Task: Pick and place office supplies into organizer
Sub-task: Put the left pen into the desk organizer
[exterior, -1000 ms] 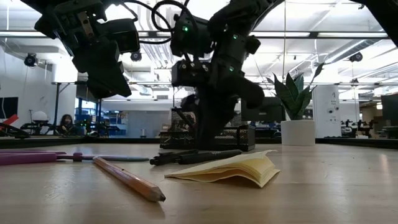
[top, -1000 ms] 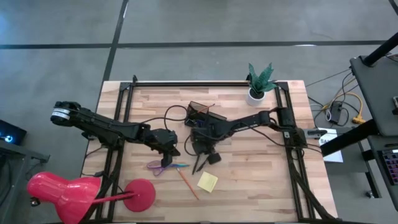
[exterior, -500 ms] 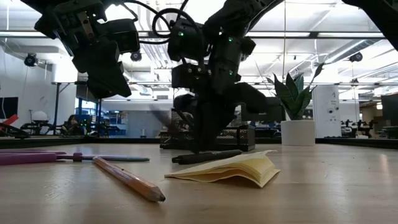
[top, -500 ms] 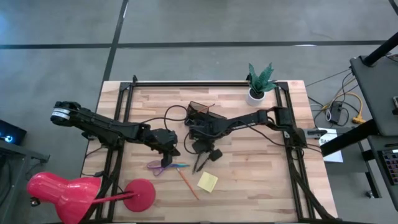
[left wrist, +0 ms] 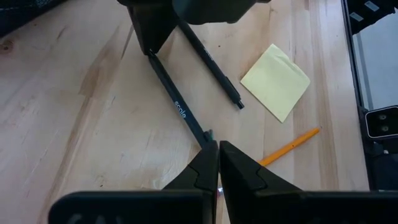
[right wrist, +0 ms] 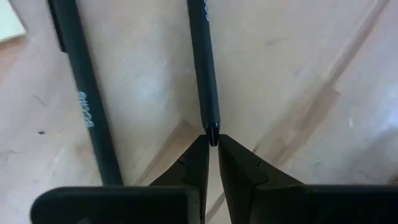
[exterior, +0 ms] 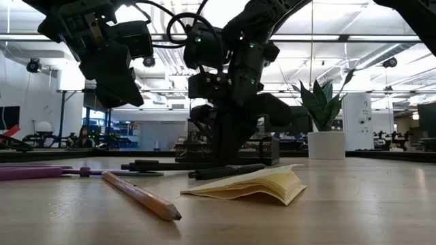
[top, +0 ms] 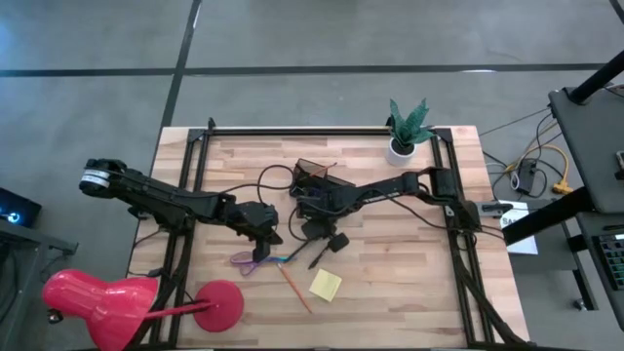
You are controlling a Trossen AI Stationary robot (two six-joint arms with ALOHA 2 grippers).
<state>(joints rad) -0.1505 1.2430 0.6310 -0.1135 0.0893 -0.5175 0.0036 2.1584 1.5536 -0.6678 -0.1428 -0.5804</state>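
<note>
My right gripper (top: 312,234) stands over the table's middle, shut on a black pen (left wrist: 177,102) that lies on the wood. A second black pen (top: 317,258) lies beside it, pointing past the left side of the yellow sticky-note pad (top: 326,285). An orange pencil (top: 292,288) and the purple-handled scissors (top: 249,260) lie flat nearer the front. The dark mesh organizer (top: 317,177) stands just behind my right gripper. My left gripper (top: 265,237) hangs shut above the table by the scissors, holding nothing. My right gripper pinches the black pen's end (right wrist: 211,129) between its two fingertips (right wrist: 196,155). The fingers come steeply from above, pointing down. The pen lies flat on the table and runs away from the fingers toward my left gripper (left wrist: 217,149).
A red desk lamp (top: 97,302) stands at the near left corner, its round base (top: 219,304) close to the scissors. A potted plant (top: 408,132) stands at the far right. Cables loop above the organizer. Bare wood lies to the right of the pad.
My right gripper has rolled about its own axis without shifting place. The pen it holds has swung flat over the table, its free end going toward the left edge and away from the second pen, which has stayed where it was.
</note>
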